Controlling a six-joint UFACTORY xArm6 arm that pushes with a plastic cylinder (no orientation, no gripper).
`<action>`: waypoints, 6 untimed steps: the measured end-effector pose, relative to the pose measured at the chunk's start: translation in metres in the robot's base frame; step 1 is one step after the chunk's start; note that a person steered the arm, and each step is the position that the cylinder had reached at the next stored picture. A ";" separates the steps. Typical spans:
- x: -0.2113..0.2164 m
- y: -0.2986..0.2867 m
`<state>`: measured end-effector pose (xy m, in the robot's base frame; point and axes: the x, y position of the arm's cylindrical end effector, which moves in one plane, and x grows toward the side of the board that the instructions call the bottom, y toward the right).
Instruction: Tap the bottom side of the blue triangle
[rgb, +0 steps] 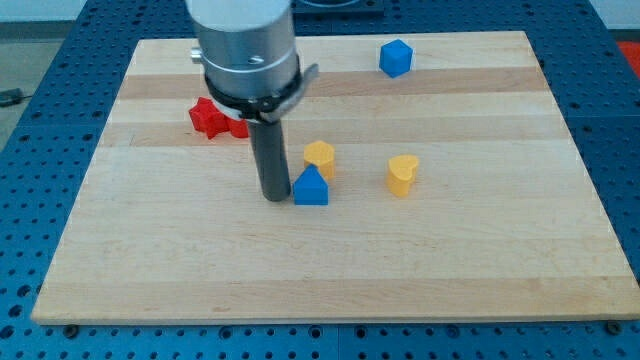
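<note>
The blue triangle (311, 187) sits near the middle of the wooden board (150, 270). My tip (275, 197) rests on the board right beside the triangle's left side, touching or nearly touching it. The rod rises from there to the grey arm body at the view's top. A yellow hexagonal block (320, 156) stands just above the triangle, close to it.
A yellow heart-shaped block (402, 174) lies to the right of the triangle. A blue cube-like block (396, 57) sits near the top right. A red star-shaped block (213, 119) lies at the left, in full view beside the arm.
</note>
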<state>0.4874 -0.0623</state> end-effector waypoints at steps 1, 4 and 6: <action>0.022 -0.001; 0.035 0.054; 0.028 0.056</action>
